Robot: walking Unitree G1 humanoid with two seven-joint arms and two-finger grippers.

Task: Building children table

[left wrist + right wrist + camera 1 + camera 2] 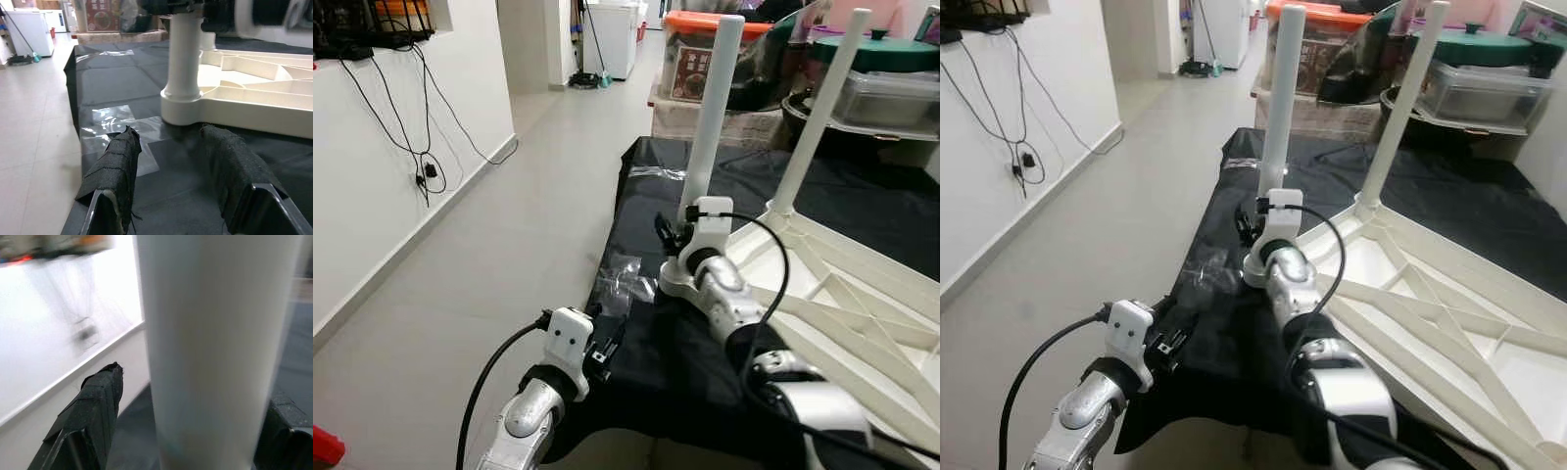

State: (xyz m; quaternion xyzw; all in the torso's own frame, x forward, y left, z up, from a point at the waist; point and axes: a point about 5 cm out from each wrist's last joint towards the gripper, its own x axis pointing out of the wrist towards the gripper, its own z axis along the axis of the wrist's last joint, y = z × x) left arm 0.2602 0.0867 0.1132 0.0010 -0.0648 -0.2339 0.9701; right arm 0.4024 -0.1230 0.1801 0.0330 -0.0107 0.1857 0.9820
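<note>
Now, step: seating a leg (713, 117) in the upturned tabletop (862, 304) on the black sheet (656, 352).
Right claw (195, 396): fingers apart around the leg, likely not clamped.
Left claw (176, 171): apart, empty, near the socket.
Next: probably twist or press the leg home.

White table leg (717, 108); black sheet (685, 362).

Both arms forward, fingers (115, 169) seemingly spread.
</note>
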